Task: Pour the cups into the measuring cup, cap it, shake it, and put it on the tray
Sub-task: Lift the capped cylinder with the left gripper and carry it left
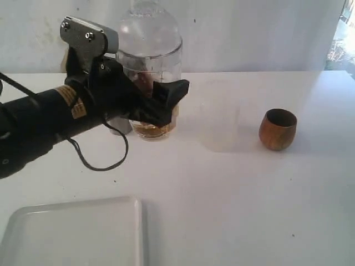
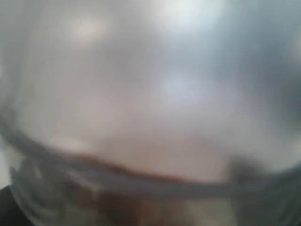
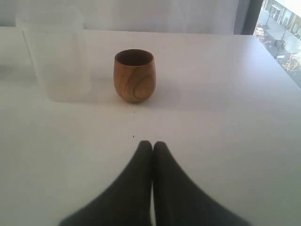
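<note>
The measuring cup stands upright near the back of the white table. The cap is seated on it as a clear dome, and a shallow layer of amber liquid lies at its bottom. My left gripper reaches in from the left and is clamped around the cup's lower half. One black finger wraps across the front of the wall, and the other is hidden behind the cup. I cannot tell whether the cup's base is touching the table or is just clear of it. The left wrist camera shows only a blurred clear curved surface, far too close to read.

To the right of the measuring cup, and apart from it, is the frosted cup. The wooden cup stands further out on that same side, upright and empty. The tray lies flat, well in front of the measuring cup and a little to its left, with nothing on it.

My right gripper has its fingers pressed together with nothing between them. It hangs low over the table, pointing at the wooden cup, and I cannot place it against the measuring cup.
</note>
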{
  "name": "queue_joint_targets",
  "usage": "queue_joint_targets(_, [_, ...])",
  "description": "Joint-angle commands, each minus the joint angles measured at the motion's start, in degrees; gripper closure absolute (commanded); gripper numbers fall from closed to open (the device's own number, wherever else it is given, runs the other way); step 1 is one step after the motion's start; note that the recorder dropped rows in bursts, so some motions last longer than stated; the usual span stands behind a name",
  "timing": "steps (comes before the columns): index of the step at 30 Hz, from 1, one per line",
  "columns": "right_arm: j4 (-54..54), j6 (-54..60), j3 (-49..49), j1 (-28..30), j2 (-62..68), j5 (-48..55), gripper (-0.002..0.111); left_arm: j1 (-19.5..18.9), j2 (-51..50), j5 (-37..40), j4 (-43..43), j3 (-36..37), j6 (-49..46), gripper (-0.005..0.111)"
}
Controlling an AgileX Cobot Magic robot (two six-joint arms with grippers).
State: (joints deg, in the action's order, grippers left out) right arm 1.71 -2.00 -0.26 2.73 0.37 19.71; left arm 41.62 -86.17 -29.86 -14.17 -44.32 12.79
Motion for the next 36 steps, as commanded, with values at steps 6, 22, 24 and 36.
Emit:
queue_joint_targets(6, [0.22, -0.23, 0.26, -0.29, -0.37, -0.18, 0.108, -0.97, 2.98, 0.76, 4.73, -0.46, -5.20, 0.107])
queue_joint_targets(22, [0.22, -0.23, 0.26, -0.29, -0.37, -0.18, 0.108, -5.21, 4.48, -0.15, 5.40, 0.77, -3.28, 0.107])
queue_joint_targets(24, [0.22, -0.23, 0.26, -0.29, -0.37, -0.18, 0.108, -5.33, 5.00, -2.18, -6.08, 1.74, 7.21, 0.107])
queue_joint_targets(36, [0.22, -0.32, 0.26, -0.29, -0.37, -0.18, 0.108, -5.13, 6.80, -7.18, -24.67, 4.82, 17.14, 0.107])
